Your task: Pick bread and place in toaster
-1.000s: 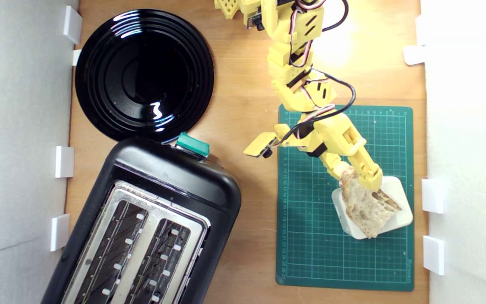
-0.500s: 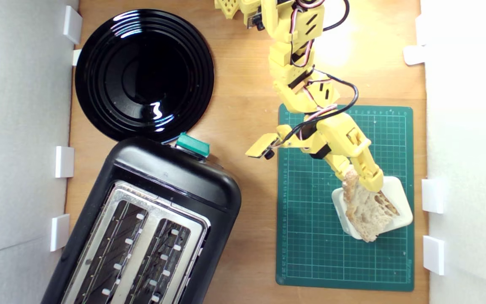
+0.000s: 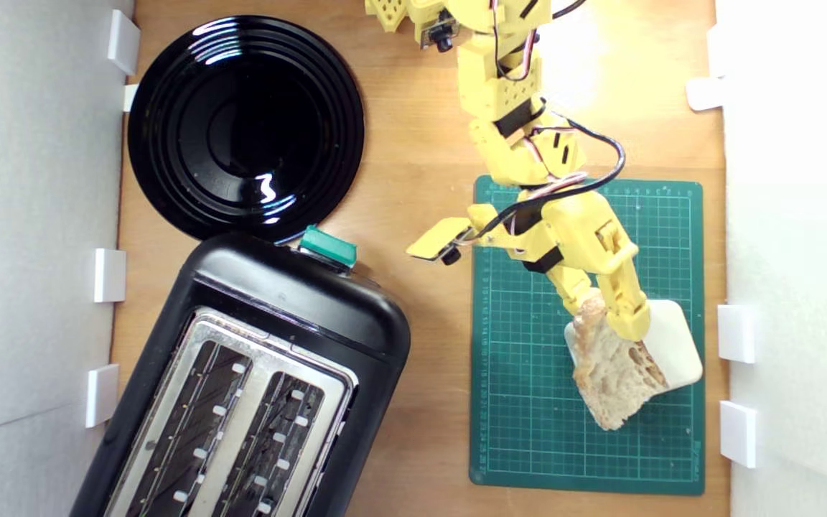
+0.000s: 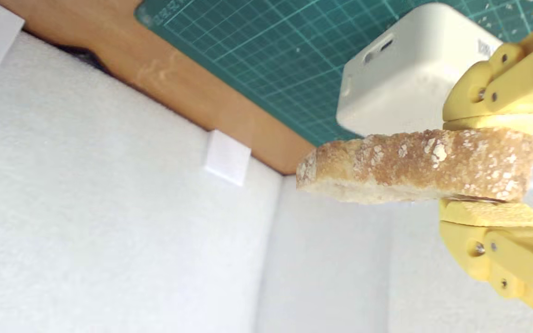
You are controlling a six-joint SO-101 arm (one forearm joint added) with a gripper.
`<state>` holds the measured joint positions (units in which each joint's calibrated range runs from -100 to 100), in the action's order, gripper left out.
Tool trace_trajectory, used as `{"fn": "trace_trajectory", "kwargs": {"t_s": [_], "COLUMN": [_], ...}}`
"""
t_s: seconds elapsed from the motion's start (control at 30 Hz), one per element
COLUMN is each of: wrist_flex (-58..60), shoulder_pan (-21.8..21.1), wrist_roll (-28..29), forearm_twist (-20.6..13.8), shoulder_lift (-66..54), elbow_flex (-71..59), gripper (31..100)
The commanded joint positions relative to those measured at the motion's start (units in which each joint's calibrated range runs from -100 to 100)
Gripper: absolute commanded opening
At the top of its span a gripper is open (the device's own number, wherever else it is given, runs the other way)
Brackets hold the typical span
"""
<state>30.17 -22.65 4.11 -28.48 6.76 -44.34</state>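
Green cutting mat [image 3: 528,402] and white block [image 4: 400,69] beneath yellow pincer [image 4: 488,169] clamped on bread [image 4: 414,164]

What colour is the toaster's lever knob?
Teal-green; the lever knob on the black toaster shows best in the exterior view.

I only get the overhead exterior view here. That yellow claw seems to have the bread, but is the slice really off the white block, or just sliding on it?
Observer: The wrist view shows the bread lifted clear, with open space between it and the white block.
Operator: Is the claw actually squeezing it?
Observer: Yes. In the wrist view the gripper has one yellow finger pressed on each flat face of the slice.
Operator: Which part of the bread faces that camera?
Observer: The tan, flour-dusted crust edge; the holey crumb you see from above is turned away from it.
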Motion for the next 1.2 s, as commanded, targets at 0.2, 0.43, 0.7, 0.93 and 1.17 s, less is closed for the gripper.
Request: {"fn": "trace_trajectory", "kwargs": {"t_s": [0.2, 0.43, 0.7, 0.93, 1.17], "wrist_flex": [-18.7, -24.7, -38.8, -45.6, -53.6], "shoulder_pan": [3.7, 4.5, 4.4, 4.4, 4.4], "wrist_roll": [0.6, -5.2, -9.5, -15.3, -23.2], "forearm_twist": [-0.4, 0.4, 0.5, 0.5, 0.6], "shoulder_lift": [-32.7, -40.7, -41.1, -41.5, -41.5], "elbow_flex": [2.1, 5.8, 20.2, 27.0, 33.5], "gripper": [50.5, 50.5, 50.5, 50.5, 50.5]}}
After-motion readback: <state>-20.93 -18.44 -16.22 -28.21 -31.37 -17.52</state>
